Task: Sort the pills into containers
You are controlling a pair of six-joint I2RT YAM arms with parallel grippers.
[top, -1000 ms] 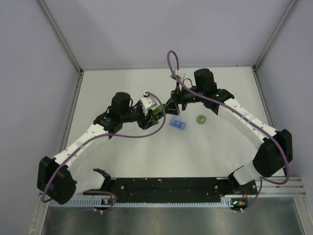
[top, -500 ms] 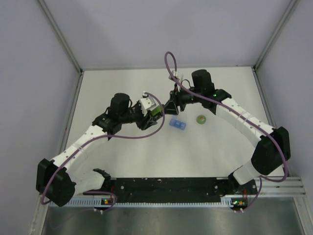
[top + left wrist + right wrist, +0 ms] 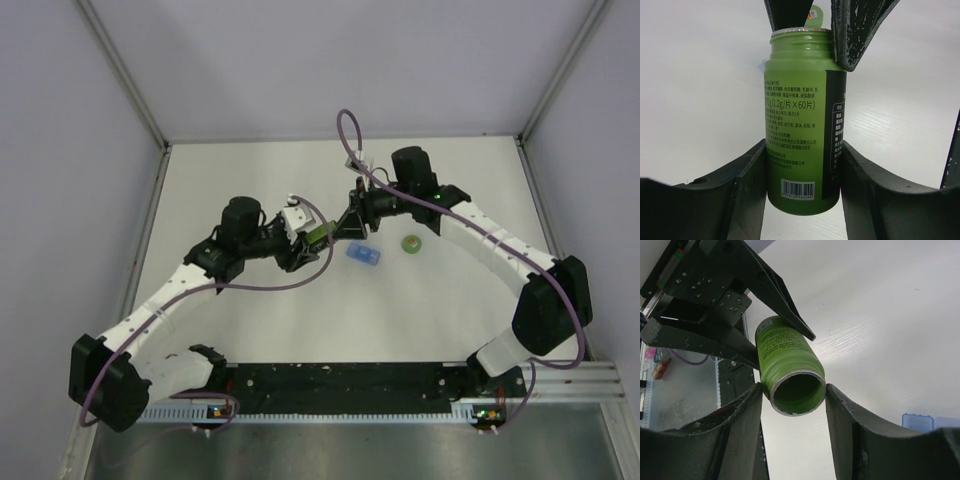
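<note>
Drawn slightly back, the left gripper clamps the uncapped green bottle while the right gripper straddles its mouth, grip unclear, with the pill box just beside them, so pouring seems close.

Up close we'd call the green plastic bottle matt, with a shiny metallic rim. The right arm's black plastic fingers look matt and scuffed. White table: smooth, faint grain. Translucent blue plastic pill box: slightly shiny.

White links, black joints; purple cables; scuffed matte-black fingers
</note>
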